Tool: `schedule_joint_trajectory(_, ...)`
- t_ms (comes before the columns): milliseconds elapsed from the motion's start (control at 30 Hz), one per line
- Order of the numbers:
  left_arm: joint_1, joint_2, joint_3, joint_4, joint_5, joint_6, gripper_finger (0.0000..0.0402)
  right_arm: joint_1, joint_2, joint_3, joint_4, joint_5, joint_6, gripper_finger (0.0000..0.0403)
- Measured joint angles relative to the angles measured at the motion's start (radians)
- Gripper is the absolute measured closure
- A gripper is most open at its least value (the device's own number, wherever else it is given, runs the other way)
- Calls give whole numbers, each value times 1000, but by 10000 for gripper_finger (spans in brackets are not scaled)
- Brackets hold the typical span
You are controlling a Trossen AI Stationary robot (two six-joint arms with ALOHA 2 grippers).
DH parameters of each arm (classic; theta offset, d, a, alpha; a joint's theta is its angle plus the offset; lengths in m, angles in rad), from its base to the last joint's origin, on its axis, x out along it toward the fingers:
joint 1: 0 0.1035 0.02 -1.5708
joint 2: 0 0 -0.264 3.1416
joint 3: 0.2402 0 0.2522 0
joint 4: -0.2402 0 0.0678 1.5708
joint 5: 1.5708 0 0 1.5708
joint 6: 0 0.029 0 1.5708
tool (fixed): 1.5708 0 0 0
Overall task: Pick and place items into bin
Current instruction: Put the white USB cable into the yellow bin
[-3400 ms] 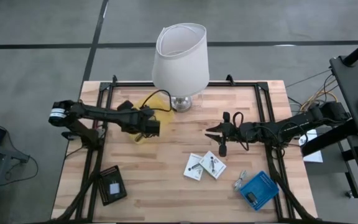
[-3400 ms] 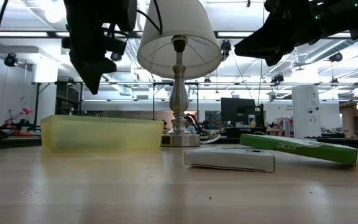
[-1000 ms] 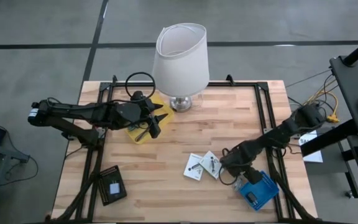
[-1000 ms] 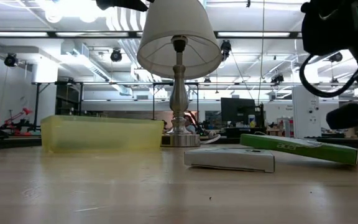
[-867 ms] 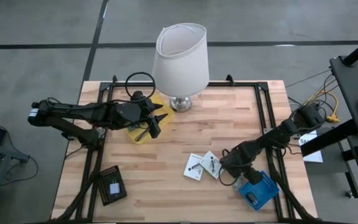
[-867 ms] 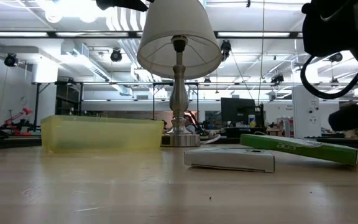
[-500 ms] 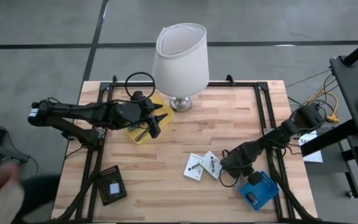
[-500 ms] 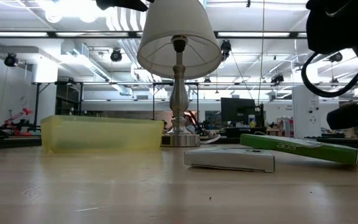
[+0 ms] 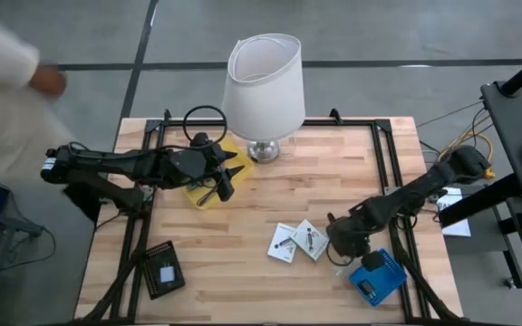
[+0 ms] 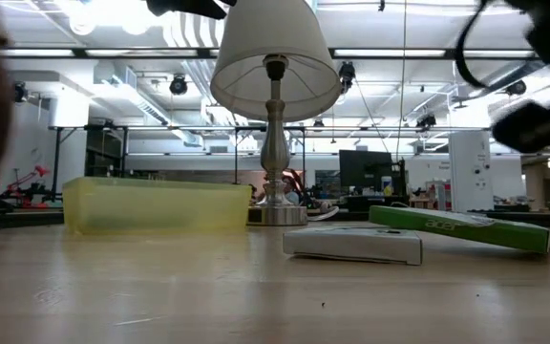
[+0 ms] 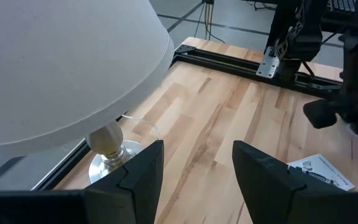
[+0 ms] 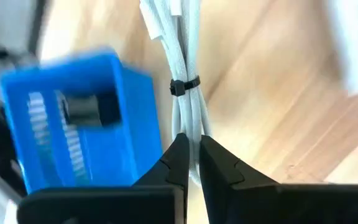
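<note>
My right gripper (image 9: 341,237) is low over the table's near right part, beside a blue tray (image 9: 376,276), shut on a bundle of white cable (image 12: 188,62) bound by a black tie (image 12: 184,85). Two white printed boxes (image 9: 284,243) (image 9: 311,238) lie flat on the wood just left of it. My left gripper (image 9: 227,178) hovers open above the yellow bin (image 9: 202,195), which stands next to the lamp's foot; its fingers (image 11: 135,177) touch nothing. No pen-like sticks, marker or cubes show. My right gripper pinches the white cable bundle between its two fingers (image 12: 222,165), at the bundle's end (image 12: 190,127) below the black tie. The fingers point down at the table and lie along the strands. Whether the bundle is lifted clear, I cannot tell.
The big white lamp (image 9: 263,81) stands at the table's far middle, its shade (image 11: 55,56) close over my left gripper. A dark flat object (image 9: 163,269) lies near left. A person's sleeve and hand (image 9: 7,63) show beyond the table's far left corner. Bare wood lies mid-table.
My right gripper has come down and shifted toward the table's near right part. A person has come into view beyond the table's left side, moving from near left to far left.
</note>
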Motion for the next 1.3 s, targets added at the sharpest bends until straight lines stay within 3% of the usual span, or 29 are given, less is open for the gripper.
schedule_joint_trajectory(167,0,0,0,0,0,0,226,-35,-113,1,176,194,55,390)
schedule_joint_trajectory(333,0,8,0,12,-1,-7,227,-144,-173,0,398,371,138,391)
schedule_joint_trajectory(533,0,54,0,105,6,-8,226,-301,-180,-11,820,381,132,391)
schedule_joint_trajectory(700,-1,94,0,177,103,-9,226,-357,-175,-18,1132,377,110,391)
schedule_joint_trajectory(933,-2,102,2,433,313,-8,226,-383,-178,-21,1251,420,104,391)
schedule_joint_trajectory(1300,-2,224,2,753,326,17,226,-394,-178,-21,1307,452,171,390)
